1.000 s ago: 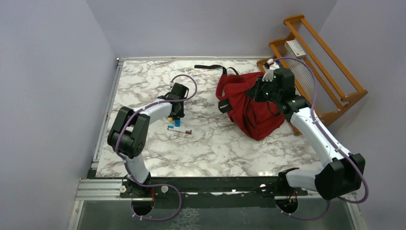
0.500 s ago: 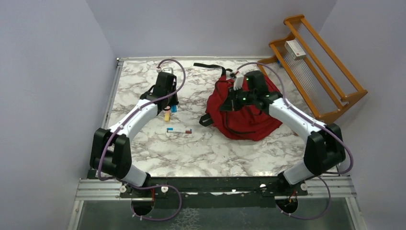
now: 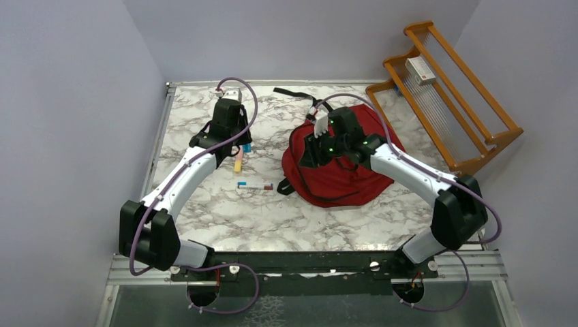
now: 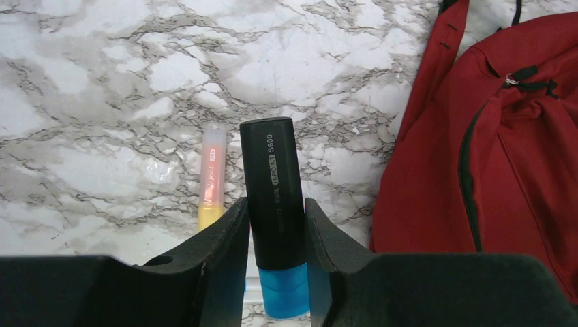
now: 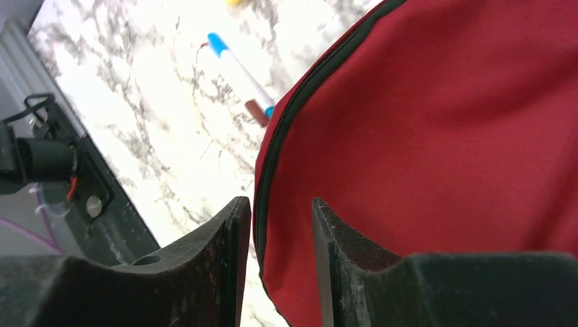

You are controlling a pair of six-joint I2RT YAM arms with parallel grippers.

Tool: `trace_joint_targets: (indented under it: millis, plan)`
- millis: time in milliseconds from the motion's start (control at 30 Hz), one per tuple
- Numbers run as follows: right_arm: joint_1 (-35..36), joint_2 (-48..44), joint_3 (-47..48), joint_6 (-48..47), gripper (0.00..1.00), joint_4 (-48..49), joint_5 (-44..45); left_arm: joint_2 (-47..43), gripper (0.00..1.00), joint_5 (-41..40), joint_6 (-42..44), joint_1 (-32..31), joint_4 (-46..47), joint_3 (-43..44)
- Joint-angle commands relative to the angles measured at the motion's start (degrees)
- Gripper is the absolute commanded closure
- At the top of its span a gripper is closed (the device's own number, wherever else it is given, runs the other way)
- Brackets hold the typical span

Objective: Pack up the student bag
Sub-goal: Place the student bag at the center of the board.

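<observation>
While the left hand (image 4: 274,208) clamps a black-and-blue highlighter (image 4: 270,163) over the counter (image 4: 102,82), ready for loading, the right hand (image 5: 276,214) opens around the zip edge of the student bag (image 3: 347,174), lying centre-right on the counter, likely to hold its mouth open. An orange highlighter (image 4: 212,178) waits loose.

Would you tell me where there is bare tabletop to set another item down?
The widest bare marble lies along the near edge, between the pen and the arm bases. The far-left corner is also bare. It is crowded between the left gripper, the yellow highlighter and the student bag.
</observation>
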Motion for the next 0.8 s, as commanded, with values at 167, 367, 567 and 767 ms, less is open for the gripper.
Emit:
trace_joint_targets:
  millis: [167, 367, 567, 767]
  plan:
    - [-0.4, -9.1, 0.2, -0.8, 0.57, -5.1, 33.5, -3.0, 1.0, 13.6, -3.4, -0.3, 5.5, 1.8]
    - [-2.8, -6.3, 1.1, 0.1, 0.54, -9.7, 44.5, -1.2, 1.0, 15.5, -5.0, -7.0, 7.4, 5.2]
    - [-7.9, -3.6, 2.7, 1.0, 0.56, -12.9, 46.9, 3.2, 1.0, 14.8, -6.0, -15.6, 10.6, 7.8]
    - [-10.5, -0.4, 2.9, -0.4, 0.62, -14.2, 45.8, 7.9, 1.0, 15.4, -6.2, -21.0, 13.5, 7.3]
